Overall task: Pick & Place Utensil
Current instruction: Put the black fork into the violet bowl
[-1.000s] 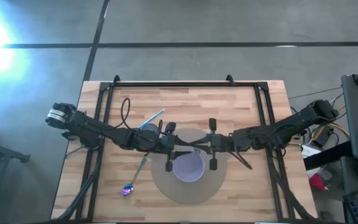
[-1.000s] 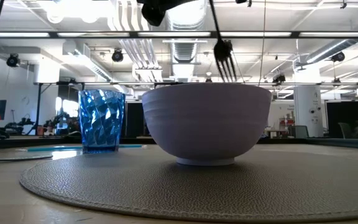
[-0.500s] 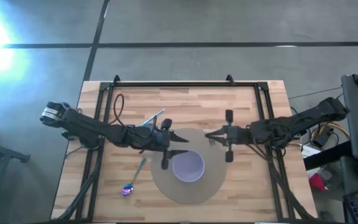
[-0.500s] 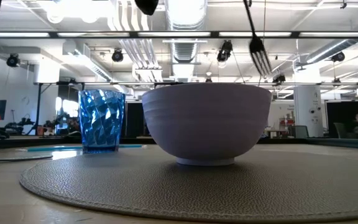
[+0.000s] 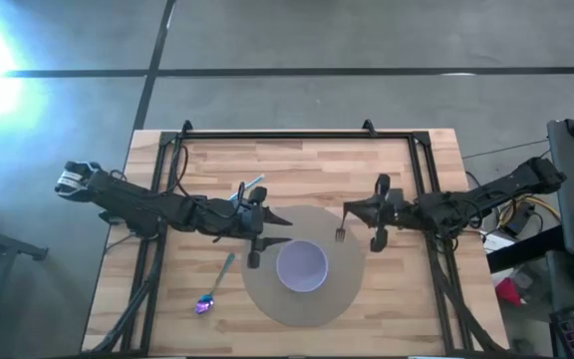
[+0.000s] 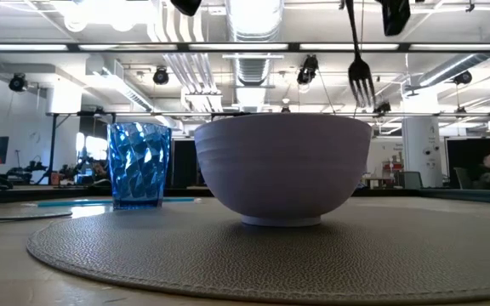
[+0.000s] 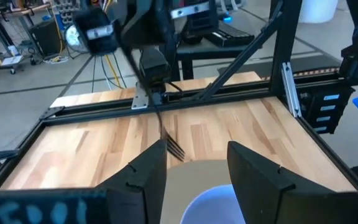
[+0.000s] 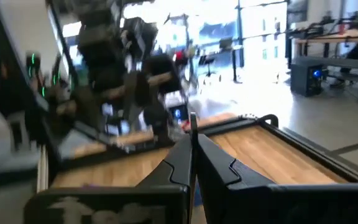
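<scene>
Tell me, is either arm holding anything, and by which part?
The right end effector holds a fork by its handle, tines hanging down. The left end effector is open, empty.

No text, label, brand, number or sign can be read in any view; the pale blue smudges on the dark band at the left wrist camera's near edge are too blurred to make out.

I see hard white glare flooding the concrete floor at ten o'clock in my overhead view; the wooden table stays evenly lit. Ceiling strip lights burn out at twelve o'clock in my low view. My right wrist feed smears with motion blur, windows blown white.
</scene>
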Controlling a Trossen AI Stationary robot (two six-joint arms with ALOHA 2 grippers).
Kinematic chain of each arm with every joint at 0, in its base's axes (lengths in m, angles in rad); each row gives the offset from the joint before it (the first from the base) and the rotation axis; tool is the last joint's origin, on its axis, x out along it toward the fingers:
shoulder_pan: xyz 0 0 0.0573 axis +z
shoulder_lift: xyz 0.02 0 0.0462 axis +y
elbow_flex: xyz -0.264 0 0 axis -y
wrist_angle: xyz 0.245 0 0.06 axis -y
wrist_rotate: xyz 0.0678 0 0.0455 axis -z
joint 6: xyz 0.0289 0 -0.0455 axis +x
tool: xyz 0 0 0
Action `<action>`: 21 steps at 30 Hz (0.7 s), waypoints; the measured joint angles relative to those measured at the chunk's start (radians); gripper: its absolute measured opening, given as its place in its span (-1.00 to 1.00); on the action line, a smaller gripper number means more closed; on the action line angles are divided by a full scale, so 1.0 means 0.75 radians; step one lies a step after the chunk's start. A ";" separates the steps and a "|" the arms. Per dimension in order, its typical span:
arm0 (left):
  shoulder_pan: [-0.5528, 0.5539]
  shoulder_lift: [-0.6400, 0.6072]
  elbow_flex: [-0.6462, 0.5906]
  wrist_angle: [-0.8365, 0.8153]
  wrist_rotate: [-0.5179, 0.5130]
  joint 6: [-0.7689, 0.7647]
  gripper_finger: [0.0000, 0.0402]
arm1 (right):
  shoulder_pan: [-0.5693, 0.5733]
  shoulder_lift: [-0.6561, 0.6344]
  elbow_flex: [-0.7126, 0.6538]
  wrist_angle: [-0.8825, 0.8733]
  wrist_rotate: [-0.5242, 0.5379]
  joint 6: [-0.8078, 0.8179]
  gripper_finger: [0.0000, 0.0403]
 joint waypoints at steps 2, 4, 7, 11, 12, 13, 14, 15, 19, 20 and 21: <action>0.000 -0.001 -0.004 -0.008 0.000 0.000 -0.19 | -0.001 -0.007 -0.071 0.149 0.026 0.044 -0.96; 0.000 -0.001 -0.006 -0.009 0.000 0.002 -0.19 | -0.001 -0.012 -0.137 0.288 0.041 0.078 -0.96; 0.000 -0.001 -0.006 -0.007 0.000 0.028 -0.19 | -0.001 -0.001 -0.228 0.497 0.042 0.142 -0.96; 0.000 -0.001 -0.006 -0.005 0.000 0.047 -0.19 | 0.000 0.043 -0.337 0.745 0.068 0.219 -0.96; 0.000 -0.001 -0.006 -0.005 0.000 0.055 -0.19 | 0.000 0.059 -0.361 0.800 0.085 0.240 -0.96; 0.000 -0.001 -0.006 -0.006 0.000 0.064 -0.19 | 0.000 0.078 -0.383 0.841 0.111 0.263 -0.96; 0.000 -0.001 -0.006 -0.005 0.000 0.070 -0.19 | 0.000 0.102 -0.403 0.875 0.142 0.289 -0.96; 0.000 -0.001 -0.006 -0.006 0.000 0.072 -0.19 | 0.000 0.127 -0.419 0.904 0.168 0.312 -0.96; 0.000 -0.001 -0.006 -0.009 0.000 0.076 -0.19 | 0.000 0.240 -0.451 1.024 0.243 0.397 -0.96; 0.000 -0.001 -0.006 -0.009 0.000 0.076 -0.19 | 0.000 0.272 -0.455 1.049 0.247 0.412 -0.96; 0.000 -0.001 -0.006 -0.010 0.000 0.076 -0.19 | 0.000 0.305 -0.455 1.085 0.249 0.427 -0.96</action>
